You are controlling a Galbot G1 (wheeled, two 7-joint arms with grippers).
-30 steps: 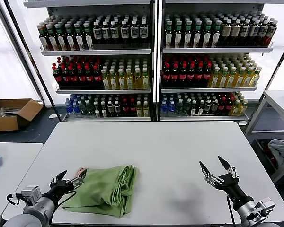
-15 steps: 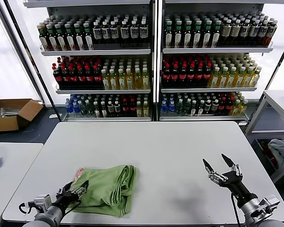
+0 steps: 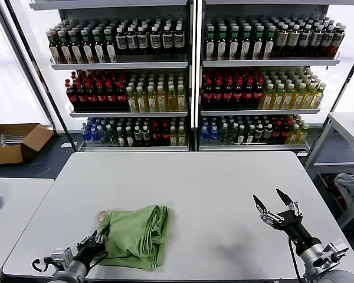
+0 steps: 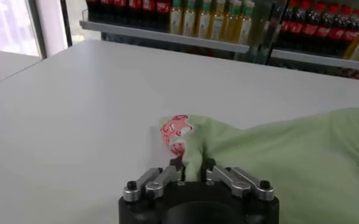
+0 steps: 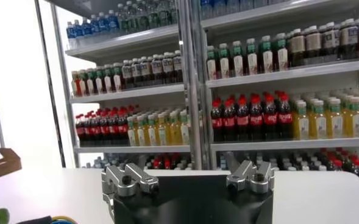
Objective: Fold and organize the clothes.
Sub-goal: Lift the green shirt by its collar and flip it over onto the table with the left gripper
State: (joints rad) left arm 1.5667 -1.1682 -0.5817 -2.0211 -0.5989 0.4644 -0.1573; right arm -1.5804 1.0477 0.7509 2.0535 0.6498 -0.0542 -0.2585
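Now my left gripper (image 4: 191, 167) pinches near edge of soft light green polo shirt (image 3: 135, 234); right gripper (image 3: 275, 206) open, idle. Next I lift and fold.

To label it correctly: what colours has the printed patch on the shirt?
Red and white, on the patch of the light green shirt; clearest in the left wrist view.

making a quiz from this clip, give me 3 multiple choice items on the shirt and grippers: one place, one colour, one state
1. Where does the shirt lie on the table?
A. near-left part
B. far-right corner
C. centre

2. What colour is the shirt?
A. blue
B. light green
C. grey

3. How is the right gripper?
A. shut on the shirt
B. open, above the table
C. out of view

Key: 1 A, it lies by the left gripper at the near edge. 2 B, light green in head and left wrist views. 3 B, its fingers are spread, holding nothing.
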